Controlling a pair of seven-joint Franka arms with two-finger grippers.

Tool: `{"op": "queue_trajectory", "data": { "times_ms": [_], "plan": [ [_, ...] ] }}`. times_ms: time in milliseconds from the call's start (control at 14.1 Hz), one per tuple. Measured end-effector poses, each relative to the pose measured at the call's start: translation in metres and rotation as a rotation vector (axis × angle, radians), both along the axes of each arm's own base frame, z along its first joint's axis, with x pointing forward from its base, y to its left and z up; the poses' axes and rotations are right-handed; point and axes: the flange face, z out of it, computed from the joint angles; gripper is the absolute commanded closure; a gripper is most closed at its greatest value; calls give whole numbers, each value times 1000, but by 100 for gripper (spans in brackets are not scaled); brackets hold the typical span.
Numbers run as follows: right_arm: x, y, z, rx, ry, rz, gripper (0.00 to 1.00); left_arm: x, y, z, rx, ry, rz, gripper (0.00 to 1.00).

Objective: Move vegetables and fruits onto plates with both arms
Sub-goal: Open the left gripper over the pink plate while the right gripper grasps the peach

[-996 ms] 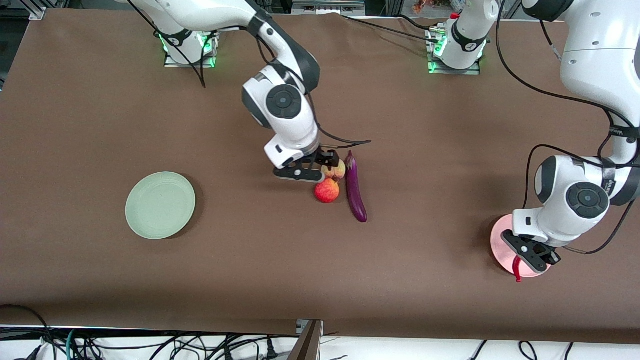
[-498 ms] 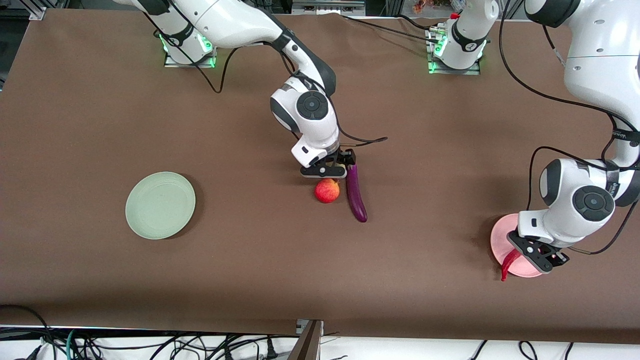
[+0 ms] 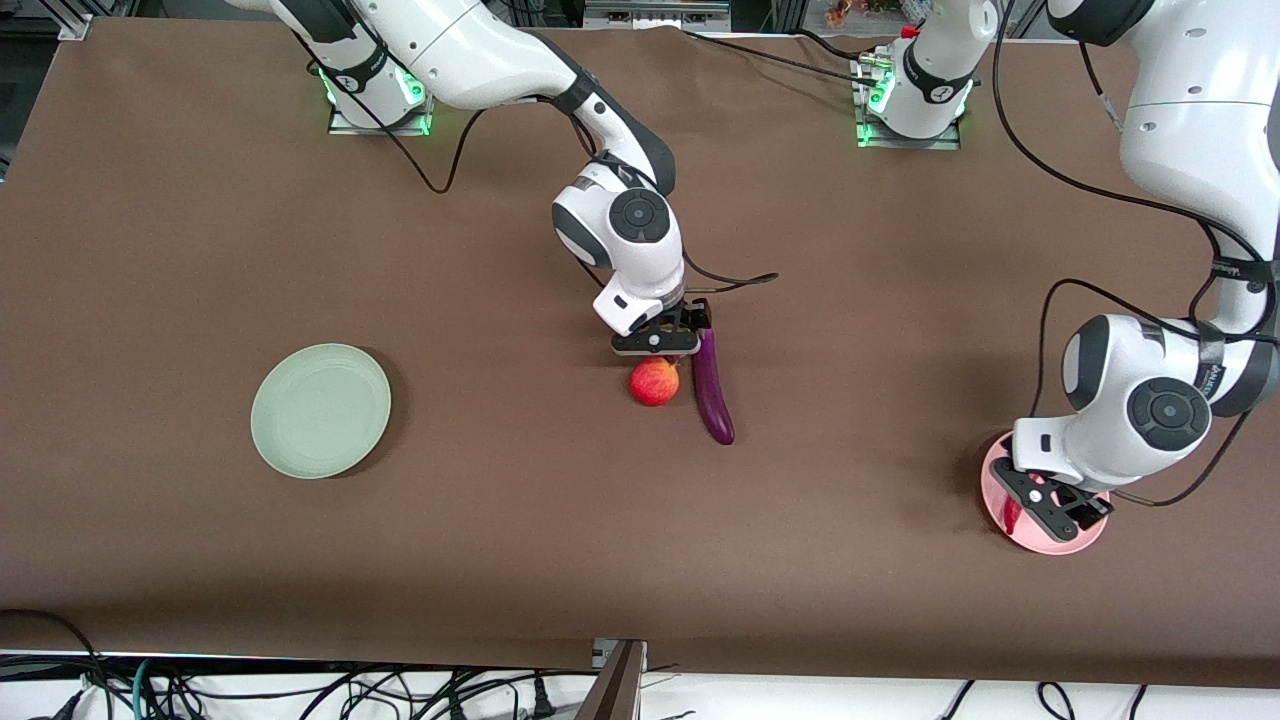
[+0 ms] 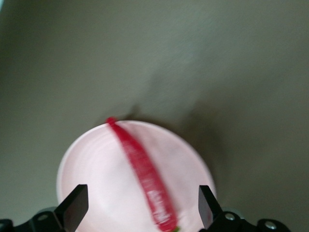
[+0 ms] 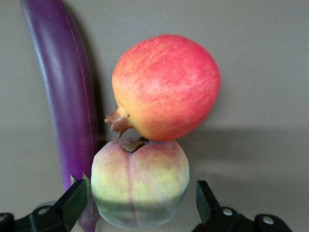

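My right gripper [image 3: 668, 340] is low over the yellowish-pink peach [image 5: 140, 181], fingers open on either side of it; the front view hides the peach. In the right wrist view my right gripper [image 5: 140, 205] straddles it. The red pomegranate [image 3: 654, 382] touches the peach, nearer the camera, and shows in the right wrist view [image 5: 166, 87]. The purple eggplant [image 3: 710, 385] lies beside both and shows in the right wrist view [image 5: 67, 96]. My left gripper [image 3: 1050, 505] is open over the pink plate [image 3: 1045, 542]. The red chili [image 4: 142, 169] lies free on that plate [image 4: 96, 164], between my left gripper's [image 4: 142, 210] wide-apart fingers.
The pale green plate [image 3: 320, 410] sits bare toward the right arm's end of the brown table. Black cables trail from both arms. The table's front edge has cables hanging below it.
My right gripper moved toward the left arm's end and came down around the peach. My left gripper shifted over the pink plate and opened; the chili now lies on the plate.
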Motion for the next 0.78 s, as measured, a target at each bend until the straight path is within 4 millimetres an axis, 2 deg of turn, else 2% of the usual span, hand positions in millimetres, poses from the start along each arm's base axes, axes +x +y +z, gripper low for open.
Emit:
{"op": "queue_trajectory", "data": {
  "times_ms": [213,569,783],
  "plan": [
    [-3,1,-8,-9,-5,13,0,-10,-20,1,-97,82,170,0],
    [-2,2,-8,-8,-25,26,0,-26,-50,-6,-305,245,448,0],
    [-1,2,-8,-2,-31,25,1,-31,-69,-9,-335,292,556,0]
  ]
}}
